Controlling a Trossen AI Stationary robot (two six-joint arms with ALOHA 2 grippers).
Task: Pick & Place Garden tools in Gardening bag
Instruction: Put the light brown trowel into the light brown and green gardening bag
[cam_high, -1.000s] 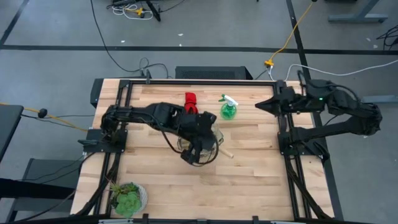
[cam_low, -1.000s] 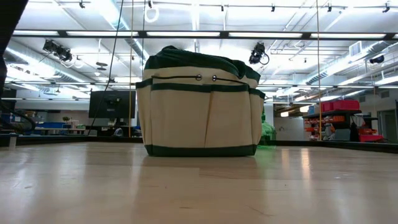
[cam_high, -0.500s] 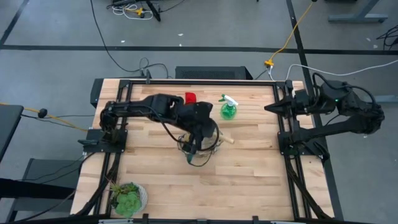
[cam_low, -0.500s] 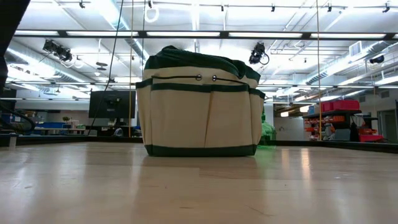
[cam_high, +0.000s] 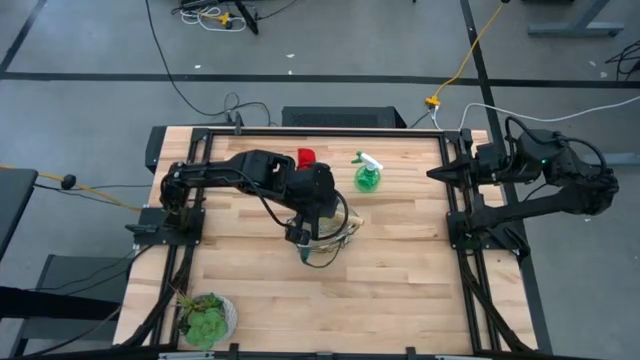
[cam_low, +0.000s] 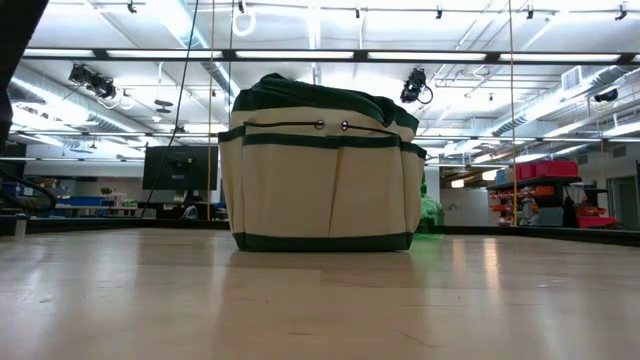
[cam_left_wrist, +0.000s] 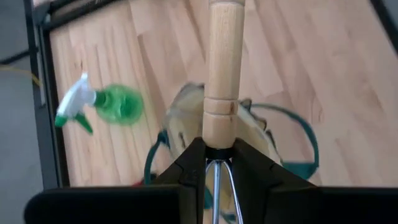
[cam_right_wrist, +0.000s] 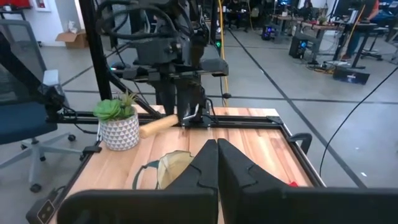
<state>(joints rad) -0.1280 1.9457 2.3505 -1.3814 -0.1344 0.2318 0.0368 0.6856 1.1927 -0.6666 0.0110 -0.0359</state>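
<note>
A: Biggest first. Table (cam_high: 400, 260), then the gardening bag (cam_low: 320, 170) mid-table, upright, same spot in the low view as half a second ago.
B: Left arm?
A: Left gripper (cam_high: 312, 228) hangs over the bag (cam_high: 325, 235), fingers clamped on a hand rake (cam_left_wrist: 222, 74) at the neck where handle meets metal. It has pulled in since 0.5 s ago: the wooden handle stuck out past the bag's right side then, now a little less of it shows from above.
B: Right arm?
A: Right gripper (cam_high: 436, 172) parked at the table's right edge, fingers pressed together, holding nothing. No real change from 0.5 s ago; a second ago it sat slightly further in.
B: Rest?
A: Spray bottle (cam_high: 367, 176) just behind the bag, unmoved. Glove bundle (cam_high: 306, 157) half hidden by the left arm. Potted plant (cam_high: 205, 316) at the near left corner.
</note>
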